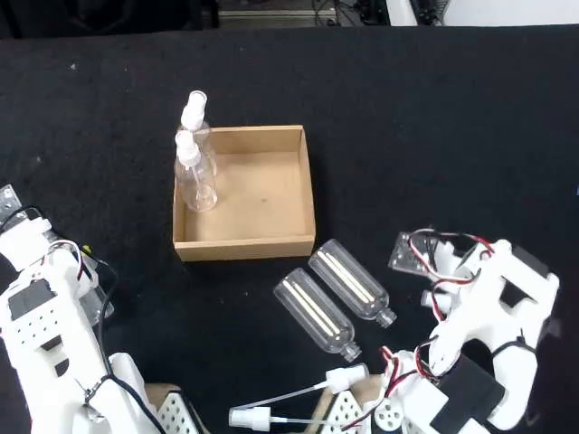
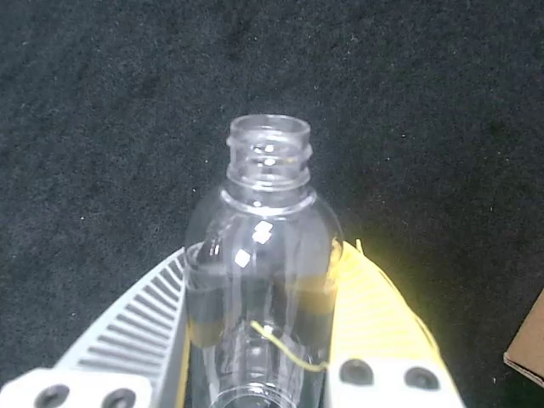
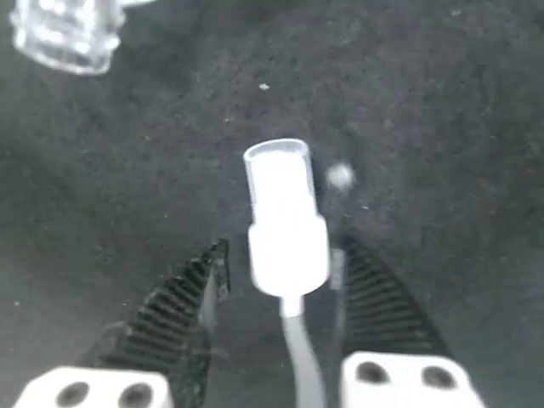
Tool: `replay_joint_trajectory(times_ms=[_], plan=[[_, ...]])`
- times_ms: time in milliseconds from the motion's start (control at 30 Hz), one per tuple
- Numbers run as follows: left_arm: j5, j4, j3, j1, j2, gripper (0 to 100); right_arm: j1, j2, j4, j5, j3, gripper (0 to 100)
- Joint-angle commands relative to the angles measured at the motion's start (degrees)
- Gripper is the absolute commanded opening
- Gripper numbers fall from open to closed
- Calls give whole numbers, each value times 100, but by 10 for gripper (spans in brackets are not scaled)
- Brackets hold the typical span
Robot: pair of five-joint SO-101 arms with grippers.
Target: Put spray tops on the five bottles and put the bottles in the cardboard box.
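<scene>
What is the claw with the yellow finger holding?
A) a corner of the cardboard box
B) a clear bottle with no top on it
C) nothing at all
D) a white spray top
B: the left claw has a finger pressed against each side of a clear bottle, and the bottle's threaded neck is bare and open.

Lab bench [image 1: 452, 108] (black cloth [image 1: 109, 81], cables [image 1: 348, 11] behind)

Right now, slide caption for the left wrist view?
Left gripper holding a capless clear bottle, black table behind.
</scene>
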Motion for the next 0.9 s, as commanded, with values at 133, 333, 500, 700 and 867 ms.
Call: replay_joint_trajectory(times_ms=[133, 333, 500, 700, 867], plan=[[0, -105, -84, -57, -35, 46, 281, -259, -624, 229, 356, 154], [0, -105, -84, -57, -35, 46, 114, -259, -580, -888, 286, 259], [0, -105, -84, -31, -35, 46, -53, -224, -18, -1547, -127, 254], [-9, -105, -84, -57, -35, 46, -167, -207, -492, -1099, 119, 254], [-9, -105, -84, -57, -35, 46, -176, -224, -668, -870, 356, 253]])
